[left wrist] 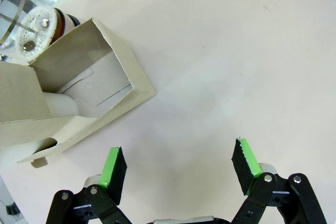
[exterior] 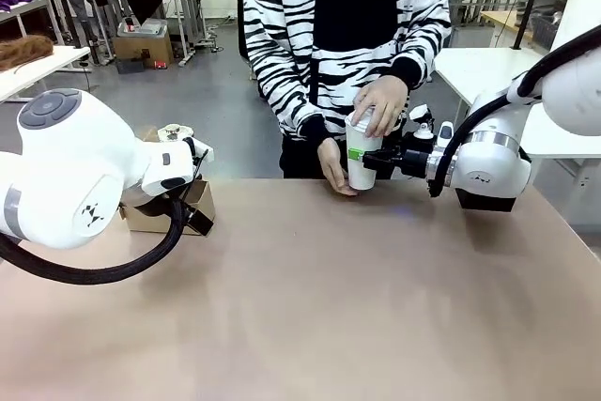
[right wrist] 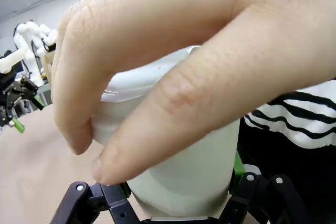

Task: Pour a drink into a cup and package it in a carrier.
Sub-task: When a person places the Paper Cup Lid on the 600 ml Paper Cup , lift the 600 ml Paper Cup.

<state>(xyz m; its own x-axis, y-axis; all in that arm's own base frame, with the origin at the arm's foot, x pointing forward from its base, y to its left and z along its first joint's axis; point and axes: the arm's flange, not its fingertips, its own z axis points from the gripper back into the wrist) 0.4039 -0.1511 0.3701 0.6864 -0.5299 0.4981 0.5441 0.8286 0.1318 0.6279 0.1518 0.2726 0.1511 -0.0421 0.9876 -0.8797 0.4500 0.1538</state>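
1 tan table (exterior: 329, 307), grey floor (exterior: 211, 100)

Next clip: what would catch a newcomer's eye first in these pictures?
The white cup at the table's far middle stands out: the right gripper is shut on it from the side while a person's hand rests on its lid. At the left, the left gripper hangs open over bare table beside the cardboard carrier.

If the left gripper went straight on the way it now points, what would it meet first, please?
The left gripper, open, would probably meet bare table first, beside the carrier, not the carrier itself.
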